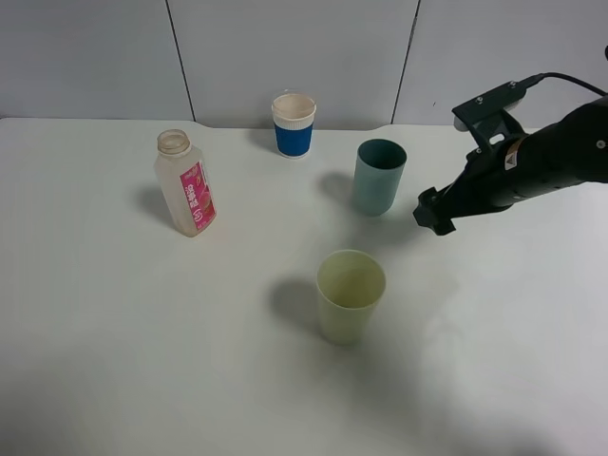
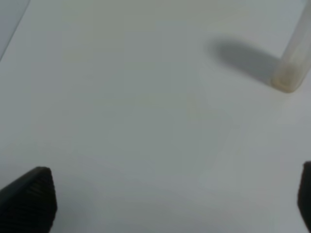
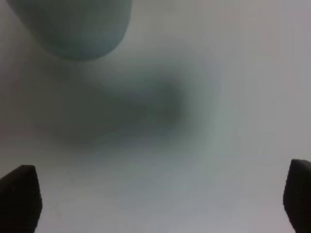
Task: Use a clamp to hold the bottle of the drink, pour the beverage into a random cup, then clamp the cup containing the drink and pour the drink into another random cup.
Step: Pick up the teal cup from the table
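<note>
Nearest you see the yellow-green cup (image 1: 351, 293), from it the bottle (image 1: 186, 183) stands at ten o'clock, the teal cup (image 1: 379, 176) at one o'clock with the right claw (image 1: 429, 213) just beside, and it and the left claw (image 2: 167, 196) are wide open, empty.

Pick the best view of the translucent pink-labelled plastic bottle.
Exterior high: the whole translucent pink-labelled plastic bottle, upright, label visible. Left wrist catches only its blurred base at the frame edge; right wrist shows none of it.

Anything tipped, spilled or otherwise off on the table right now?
Nothing stands out. The uncapped bottle, blue-banded white cup, teal cup and yellow-green cup all stand upright and apart; no spill shows on the table.
</note>
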Motion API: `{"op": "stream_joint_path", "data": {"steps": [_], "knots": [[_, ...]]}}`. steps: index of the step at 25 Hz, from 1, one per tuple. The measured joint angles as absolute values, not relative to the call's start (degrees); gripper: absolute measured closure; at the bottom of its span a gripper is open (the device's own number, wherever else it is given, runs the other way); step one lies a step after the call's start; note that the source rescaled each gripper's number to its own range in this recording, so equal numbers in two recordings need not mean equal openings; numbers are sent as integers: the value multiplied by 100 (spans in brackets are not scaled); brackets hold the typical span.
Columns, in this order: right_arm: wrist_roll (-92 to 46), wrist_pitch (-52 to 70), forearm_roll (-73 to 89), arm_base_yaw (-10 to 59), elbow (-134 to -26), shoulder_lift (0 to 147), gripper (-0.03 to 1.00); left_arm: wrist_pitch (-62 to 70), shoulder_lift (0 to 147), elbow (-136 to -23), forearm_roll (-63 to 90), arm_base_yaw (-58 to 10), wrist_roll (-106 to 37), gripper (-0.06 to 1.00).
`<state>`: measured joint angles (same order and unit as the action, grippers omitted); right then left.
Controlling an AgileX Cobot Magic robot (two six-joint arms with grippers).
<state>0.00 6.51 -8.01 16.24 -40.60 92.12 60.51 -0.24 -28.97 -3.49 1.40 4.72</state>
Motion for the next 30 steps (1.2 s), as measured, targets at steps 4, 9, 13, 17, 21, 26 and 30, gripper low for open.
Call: {"op": "stream_joint_path", "data": {"steps": [4, 9, 13, 17, 21, 26, 30], "knots": [[99, 237, -929, 1646, -4060, 9402, -3, 6051, -24, -2897, -349, 140, 472, -6], [394, -131, -1490, 1712, -4050, 9606, -3, 6051, -24, -2897, -349, 140, 472, -6], [1034, -554, -2294, 1711, -4050, 9821, -3, 6051, -24, -2897, -349, 140, 472, -6], [1724, -1029, -2926, 1711, -4050, 10030, -3, 6051, -24, -2897, -349, 140, 472, -6], [1820, -1575, -3164, 1711, -4050, 10282, -3, 6051, -24, -2897, -349, 140, 472, -6], [1696, -1840, -3177, 1703, -4055, 10701, -3, 6051, -24, -2897, -349, 140, 472, -6], [1592, -2055, -3172, 1620, -4055, 10870, -3, 6051, -24, -2897, -349, 140, 472, -6]]}}
